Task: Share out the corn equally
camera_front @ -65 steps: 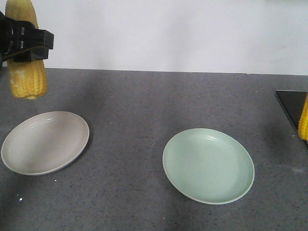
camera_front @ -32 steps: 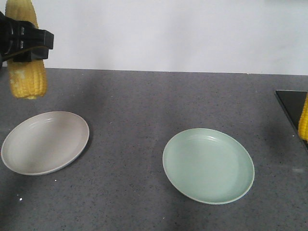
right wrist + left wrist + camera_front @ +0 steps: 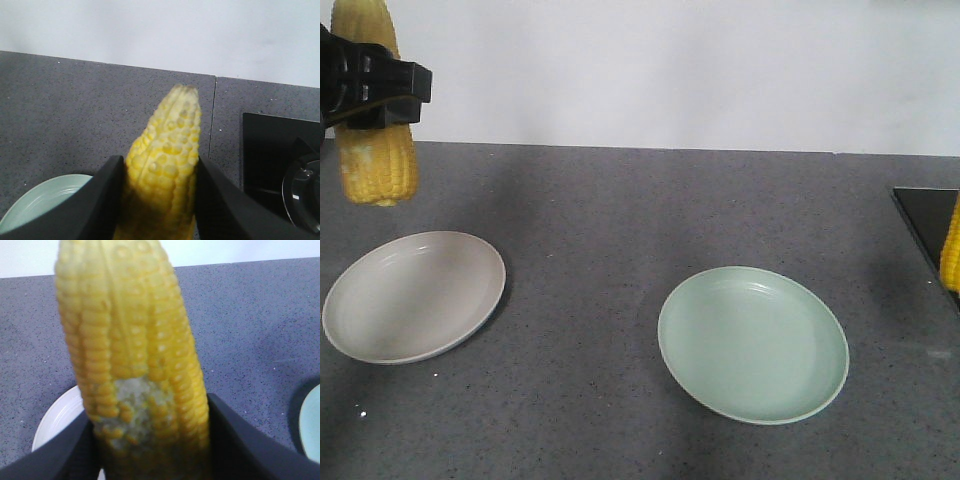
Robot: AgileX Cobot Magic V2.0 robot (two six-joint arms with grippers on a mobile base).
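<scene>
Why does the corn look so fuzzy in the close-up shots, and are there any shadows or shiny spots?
Left wrist view: the yellow corn cob fills the picture, soft at its near end between the black fingers. Right wrist view: the second cob is also slightly blurred, while the speckled grey counter looks sharper. Front view: even light, soft shadows beside the beige plate and the pale green plate.

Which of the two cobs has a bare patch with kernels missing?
The corn in the left pincer: this cob shows a pale, kernel-less patch just above the fingers. The right pincer's cob looks fully kernelled.
</scene>
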